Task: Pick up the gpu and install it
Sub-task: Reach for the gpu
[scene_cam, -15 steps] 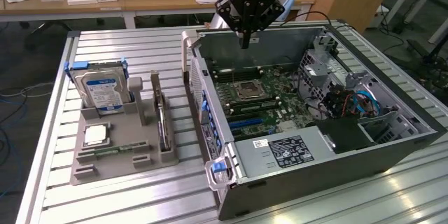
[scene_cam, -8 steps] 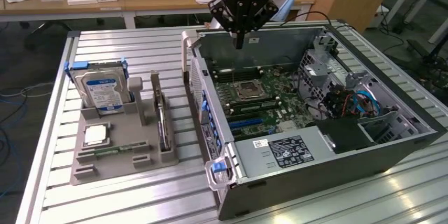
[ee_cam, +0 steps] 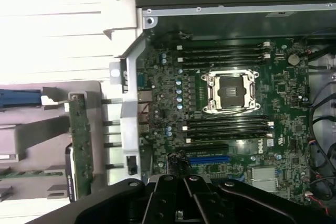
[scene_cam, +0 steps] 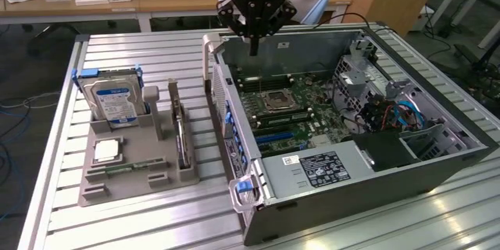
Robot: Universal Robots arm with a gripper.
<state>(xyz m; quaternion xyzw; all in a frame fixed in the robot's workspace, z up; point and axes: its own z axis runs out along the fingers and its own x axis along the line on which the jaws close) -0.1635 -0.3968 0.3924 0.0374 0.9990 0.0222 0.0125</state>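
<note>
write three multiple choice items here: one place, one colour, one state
1. Where is the slim dark gpu card with black heatsink? A upright in the grey plastic holder tray beside the open metal computer case; B held by the arm; C in a box.
2. Label on the boxy silver hard drive? A red; B blue and white; C yellow.
3. The black gripper is: A open; B shut on the card; C shut, empty.
A, it stands in the tray; B, the label shows both; C, it is closed on nothing.

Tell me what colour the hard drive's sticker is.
The hard drive sticker is blue and white; the exterior view shows it best.
</note>
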